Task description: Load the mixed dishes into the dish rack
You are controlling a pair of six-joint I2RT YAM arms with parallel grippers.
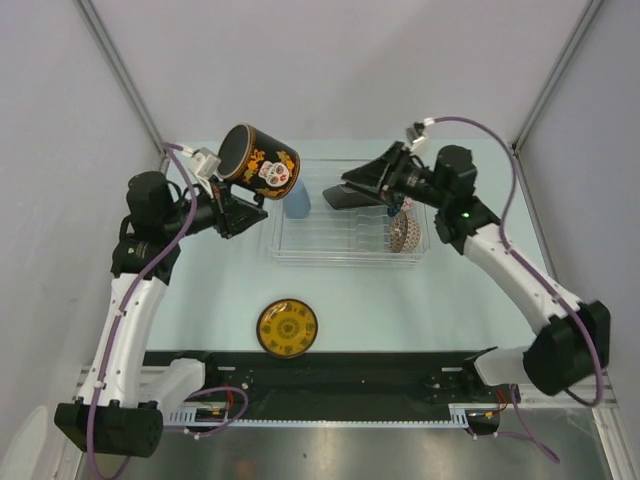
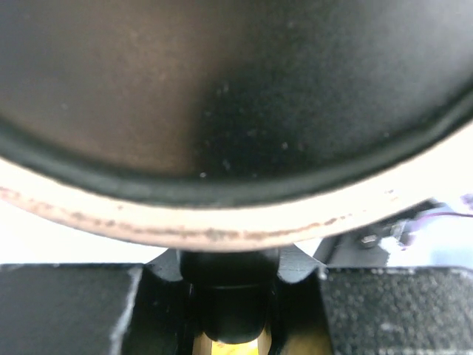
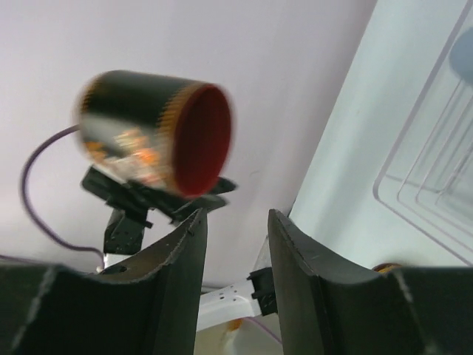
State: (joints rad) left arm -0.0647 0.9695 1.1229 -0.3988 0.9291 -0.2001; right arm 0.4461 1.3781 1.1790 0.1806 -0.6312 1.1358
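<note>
Black mug (image 1: 262, 160) hangs tilted at upper centre-left, by the dish rack's (image 1: 300, 252) upper-left corner, clamped in the left gripper (image 1: 235, 200) (glazed ware I'd judge: rigid, slick, chippable, safest gripped by rim or handle); right gripper (image 1: 338, 194) jaws apart, empty.

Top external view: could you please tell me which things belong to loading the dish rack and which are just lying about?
For the job: dish rack; black mug; light-blue cup; yellow saucer; black plate; patterned bowl.
Not of the job: purple cable; black rail along the near edge.
</note>
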